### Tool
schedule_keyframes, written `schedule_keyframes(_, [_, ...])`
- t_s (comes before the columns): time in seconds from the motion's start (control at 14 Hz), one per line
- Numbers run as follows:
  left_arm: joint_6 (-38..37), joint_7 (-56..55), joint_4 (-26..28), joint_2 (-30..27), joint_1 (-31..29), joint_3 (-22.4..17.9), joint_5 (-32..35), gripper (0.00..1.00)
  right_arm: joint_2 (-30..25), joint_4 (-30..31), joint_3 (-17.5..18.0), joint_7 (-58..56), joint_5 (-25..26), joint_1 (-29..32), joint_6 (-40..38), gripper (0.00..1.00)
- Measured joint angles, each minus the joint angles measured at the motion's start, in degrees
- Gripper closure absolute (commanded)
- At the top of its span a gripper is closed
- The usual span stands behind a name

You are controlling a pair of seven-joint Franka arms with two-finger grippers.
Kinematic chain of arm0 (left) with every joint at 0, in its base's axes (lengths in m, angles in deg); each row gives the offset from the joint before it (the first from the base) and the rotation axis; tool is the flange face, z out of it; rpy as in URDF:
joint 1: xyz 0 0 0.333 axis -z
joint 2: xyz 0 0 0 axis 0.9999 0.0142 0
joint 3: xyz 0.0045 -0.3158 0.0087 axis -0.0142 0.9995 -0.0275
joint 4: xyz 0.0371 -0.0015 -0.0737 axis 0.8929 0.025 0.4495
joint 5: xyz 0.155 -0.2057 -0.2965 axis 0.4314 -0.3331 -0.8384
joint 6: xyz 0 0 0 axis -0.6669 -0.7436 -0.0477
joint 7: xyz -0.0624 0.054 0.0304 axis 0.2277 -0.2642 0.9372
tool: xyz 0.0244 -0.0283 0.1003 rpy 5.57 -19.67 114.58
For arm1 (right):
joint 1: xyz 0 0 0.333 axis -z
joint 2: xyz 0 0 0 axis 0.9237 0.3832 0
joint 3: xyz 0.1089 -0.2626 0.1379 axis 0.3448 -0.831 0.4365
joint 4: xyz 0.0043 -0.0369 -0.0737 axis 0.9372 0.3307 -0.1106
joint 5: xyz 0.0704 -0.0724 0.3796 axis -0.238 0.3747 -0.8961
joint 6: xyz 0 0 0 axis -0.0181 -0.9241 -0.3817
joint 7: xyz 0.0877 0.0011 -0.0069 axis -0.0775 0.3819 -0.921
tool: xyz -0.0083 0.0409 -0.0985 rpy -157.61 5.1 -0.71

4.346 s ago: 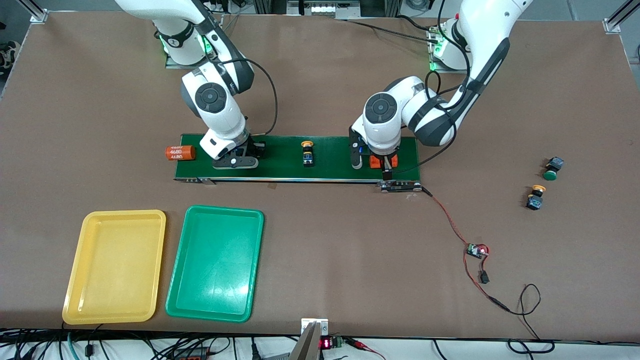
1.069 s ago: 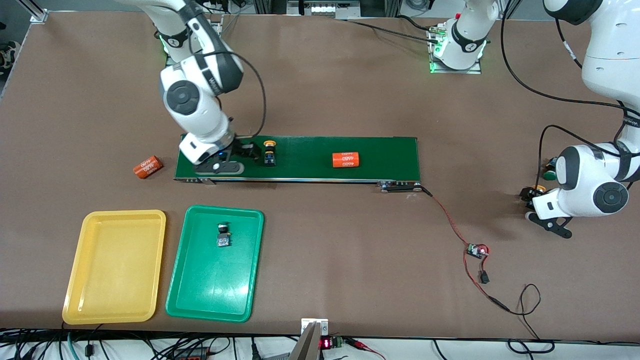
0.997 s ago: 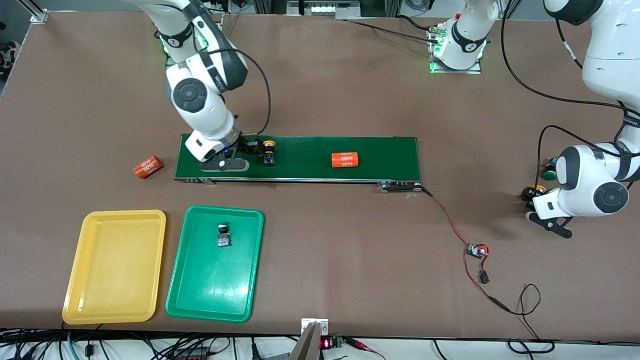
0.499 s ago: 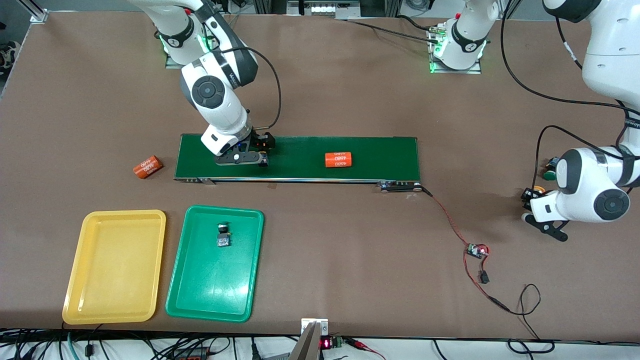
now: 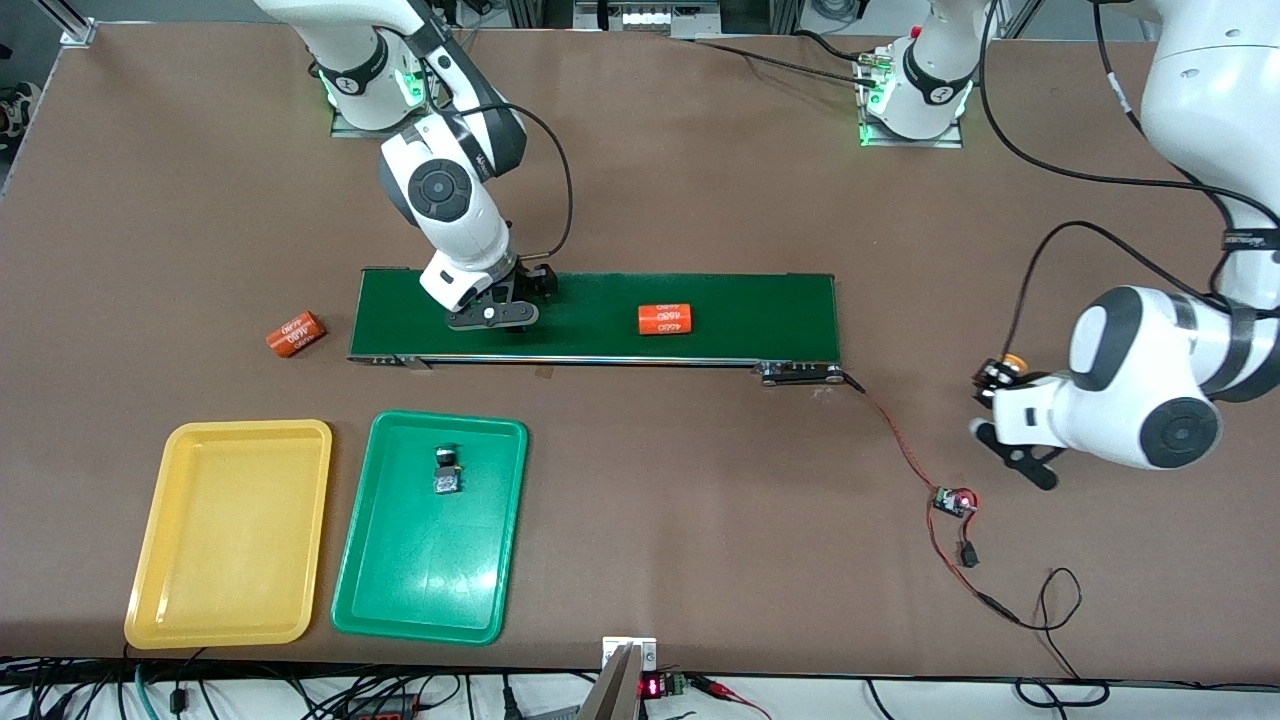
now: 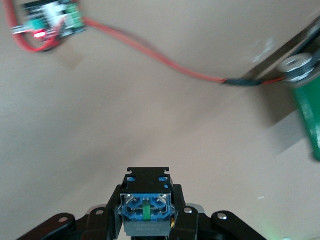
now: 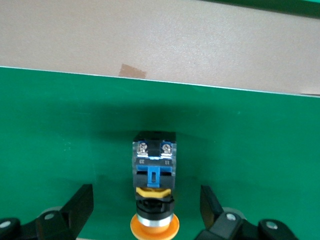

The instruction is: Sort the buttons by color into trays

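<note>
The right gripper [image 7: 150,212] hangs low over the belt [image 5: 760,315], jaws spread wide on either side of a yellow button [image 7: 153,192] lying there. To grasp well, it should drop until the pads flank the blue-black body, centre, then squeeze squarely. The left gripper [image 5: 1010,425], above bare table near the left arm's end, is clamped on another button [image 6: 146,207]. A green-capped button [image 5: 446,470] lies in the green tray [image 5: 345,600]; the yellow tray [image 5: 140,610] holds nothing.
</note>
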Motion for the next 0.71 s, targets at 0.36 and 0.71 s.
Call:
schedule_keyframes(0.36, [-4.25,-24.53,0.84,1.07,10.92,1.44,-6.18,0.95,0.81,1.24,-0.67,0.00,1.68,0.16,1.80,0.99])
schedule_keyframes(0.71, [6.10,-40.80,6.15,1.16,15.55,3.98,-6.76,0.94,-0.03,-0.13,-2.53,-0.05,1.70,1.26,2.56,1.00])
